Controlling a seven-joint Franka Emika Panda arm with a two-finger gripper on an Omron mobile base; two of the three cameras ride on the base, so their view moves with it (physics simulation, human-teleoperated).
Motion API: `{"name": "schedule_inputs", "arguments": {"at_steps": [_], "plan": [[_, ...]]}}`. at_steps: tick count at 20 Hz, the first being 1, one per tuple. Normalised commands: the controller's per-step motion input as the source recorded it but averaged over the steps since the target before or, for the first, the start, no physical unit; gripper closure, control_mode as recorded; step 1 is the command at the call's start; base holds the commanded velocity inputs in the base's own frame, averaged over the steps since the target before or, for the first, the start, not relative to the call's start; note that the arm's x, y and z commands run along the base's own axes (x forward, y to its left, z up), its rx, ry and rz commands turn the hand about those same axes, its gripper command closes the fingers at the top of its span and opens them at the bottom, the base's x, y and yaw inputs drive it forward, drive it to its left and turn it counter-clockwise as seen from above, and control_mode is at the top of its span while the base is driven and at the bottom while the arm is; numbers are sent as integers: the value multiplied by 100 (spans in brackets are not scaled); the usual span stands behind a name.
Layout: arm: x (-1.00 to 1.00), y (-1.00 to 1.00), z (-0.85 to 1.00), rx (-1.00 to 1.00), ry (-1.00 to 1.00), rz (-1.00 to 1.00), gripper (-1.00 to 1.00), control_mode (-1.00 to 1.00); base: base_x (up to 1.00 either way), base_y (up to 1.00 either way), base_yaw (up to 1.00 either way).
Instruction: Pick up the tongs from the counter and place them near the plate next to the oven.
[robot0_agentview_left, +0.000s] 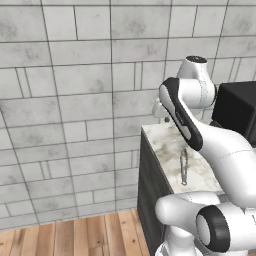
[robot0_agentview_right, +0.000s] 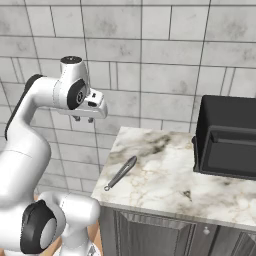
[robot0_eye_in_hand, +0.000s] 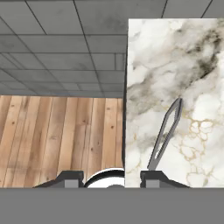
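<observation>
The gripper (robot0_agentview_right: 83, 119) hangs high beside the counter's (robot0_agentview_right: 165, 175) end, fingers spread and empty, while the tongs (robot0_agentview_right: 120, 173) lie flat near that edge. Approaching from here risks a bad grasp: the slim, smooth grey metal arms could slip from the fingers or skid off the polished marbled stone onto the wood floor (robot0_eye_in_hand: 57, 140) below.

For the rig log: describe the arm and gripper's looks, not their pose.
The arm is glossy white with rounded shells, dark grey joint caps and a dark band along one link. The gripper is a boxy white hand with two small dark fingertips. No cables show.
</observation>
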Motion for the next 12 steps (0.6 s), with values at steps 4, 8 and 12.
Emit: {"name": "schedule_inputs", "arguments": {"at_steps": [4, 8, 12], "plan": [[-6, -7, 0, 0, 0, 0, -100, -100, 0, 0, 0], [-9, -21, -21, 0, 0, -13, -100, -100, 0, 0, 0], [0, -37, -47, 0, 3, -17, -100, -100, 0, 0, 0]]}}
